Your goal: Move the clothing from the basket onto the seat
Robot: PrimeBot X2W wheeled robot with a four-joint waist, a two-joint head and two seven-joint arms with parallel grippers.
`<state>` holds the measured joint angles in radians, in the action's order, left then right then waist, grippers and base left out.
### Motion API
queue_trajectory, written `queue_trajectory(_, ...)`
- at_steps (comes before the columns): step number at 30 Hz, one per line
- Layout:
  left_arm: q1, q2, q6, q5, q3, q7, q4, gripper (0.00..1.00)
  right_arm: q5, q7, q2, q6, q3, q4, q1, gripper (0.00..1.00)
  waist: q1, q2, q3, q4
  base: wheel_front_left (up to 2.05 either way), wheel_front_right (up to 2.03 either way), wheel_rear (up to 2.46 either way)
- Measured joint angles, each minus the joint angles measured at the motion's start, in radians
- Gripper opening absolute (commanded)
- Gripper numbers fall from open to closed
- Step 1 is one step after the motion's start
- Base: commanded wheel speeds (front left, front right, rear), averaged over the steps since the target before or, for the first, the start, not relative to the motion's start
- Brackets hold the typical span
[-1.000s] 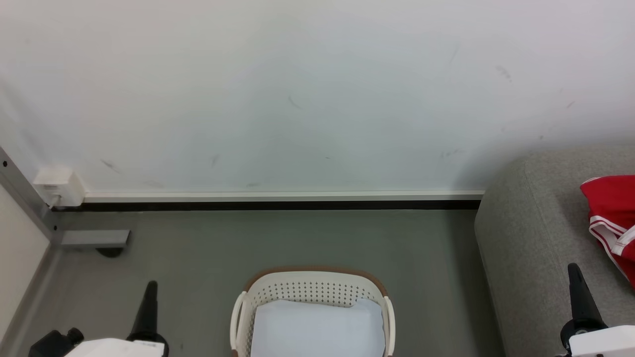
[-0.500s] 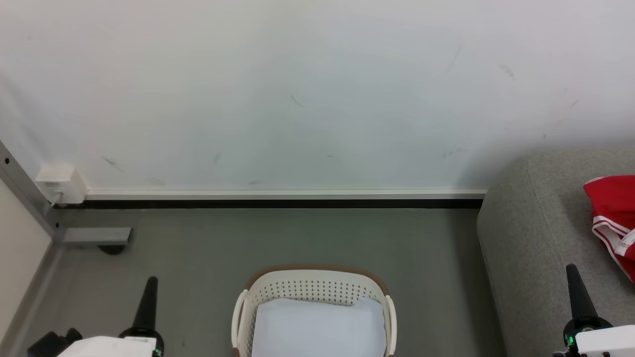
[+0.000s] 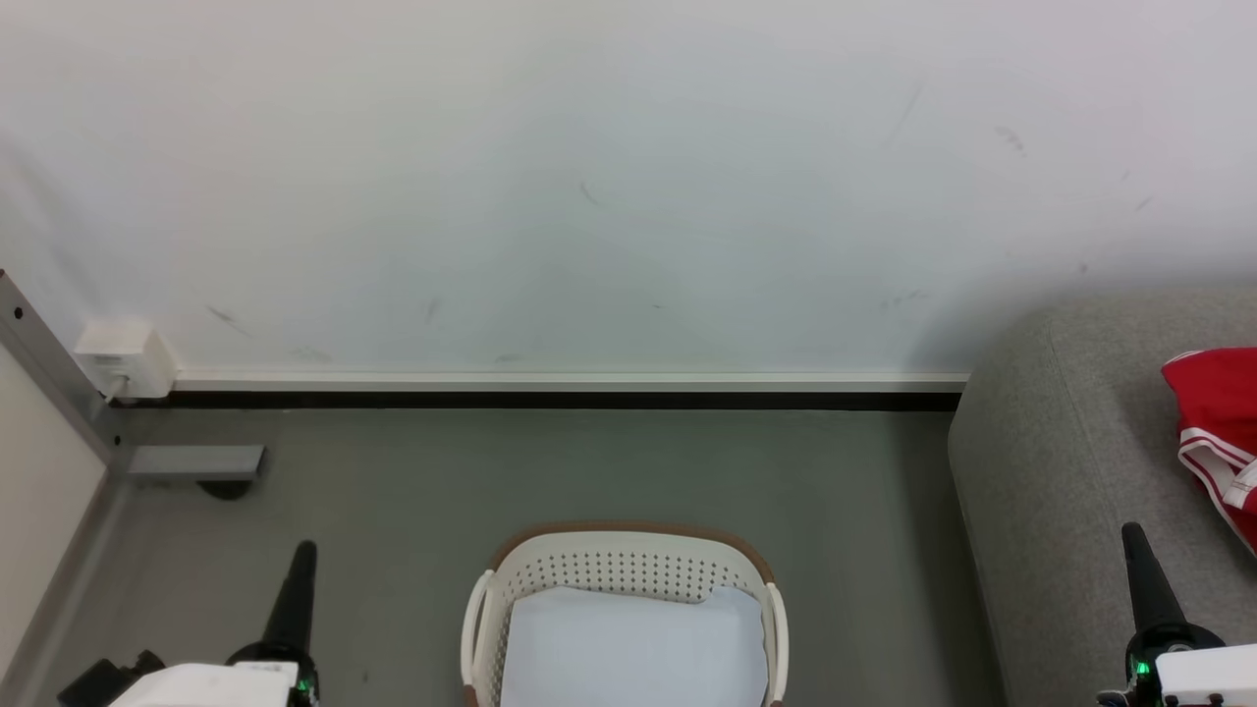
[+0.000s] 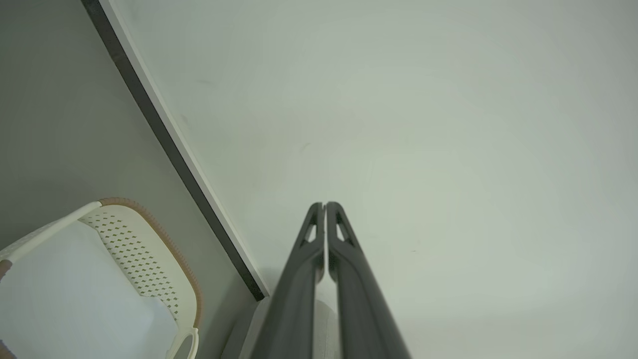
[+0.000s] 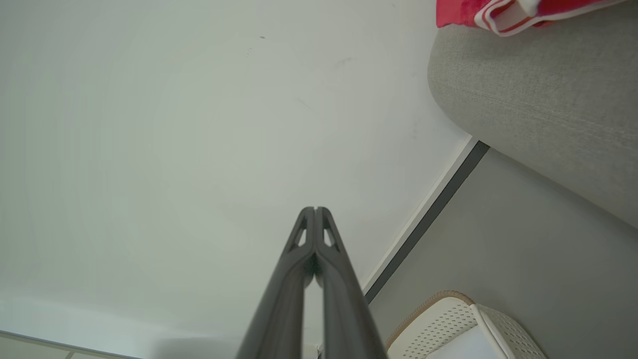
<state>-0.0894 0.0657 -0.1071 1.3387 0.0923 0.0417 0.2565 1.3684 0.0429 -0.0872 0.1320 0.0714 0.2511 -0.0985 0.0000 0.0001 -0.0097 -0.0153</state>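
Left claw (image 3: 303,555) and right claw (image 3: 1136,538) flank the basket (image 3: 628,536), pointing at the wall (image 3: 589,196). Both are closed, empty.

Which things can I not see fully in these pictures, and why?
1. Basket: head view's bottom edge cuts off its near part; the sheet covers its floor, so anything beneath is hidden.
2. Clothing: cut by the head view's right edge and the right wrist view's top edge.
3. Sofa: mostly beyond the head view's right edge.

Scuffed white wall (image 3: 589,196) over a white-and-black skirting board (image 3: 560,391); plain grey floor (image 3: 609,466) below. At left, small white box (image 3: 123,355) beside grey metal post (image 3: 47,358).
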Motion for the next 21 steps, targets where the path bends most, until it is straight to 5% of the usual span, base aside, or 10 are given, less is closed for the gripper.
queue_trajectory(21,-0.008,-0.011,-0.013,0.153,0.012,0.042,-0.005,0.00,0.138,0.040,0.024,0.000,0.026,-0.002,-0.002,0.00,0.0000,0.0000,0.007,0.008,0.00,0.00,0.00)
